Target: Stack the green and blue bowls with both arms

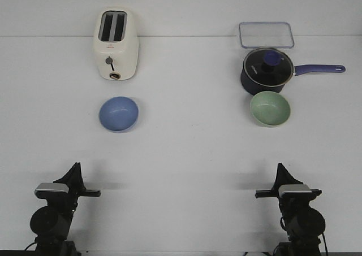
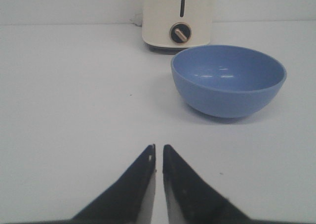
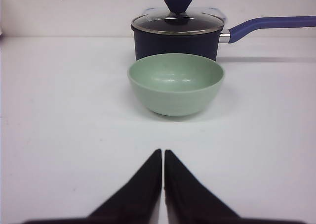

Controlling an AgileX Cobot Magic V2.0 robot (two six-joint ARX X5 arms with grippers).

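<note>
Right behind green bowl [image 1: 270, 108]: saucepan [image 1: 264, 72]; toaster [image 1: 116, 44] behind blue bowl [image 1: 119, 113].

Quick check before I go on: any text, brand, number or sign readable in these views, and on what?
None can be read.
toaster: small red mark above its lever, too blurred to read.
saucepan: pale marking on its glass lid, too small to read.
blue bowl, green bowl: plain, no markings.

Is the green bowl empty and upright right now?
Yes. The green bowl sits upright, rim up, its inside bare, just in front of the saucepan.
</note>
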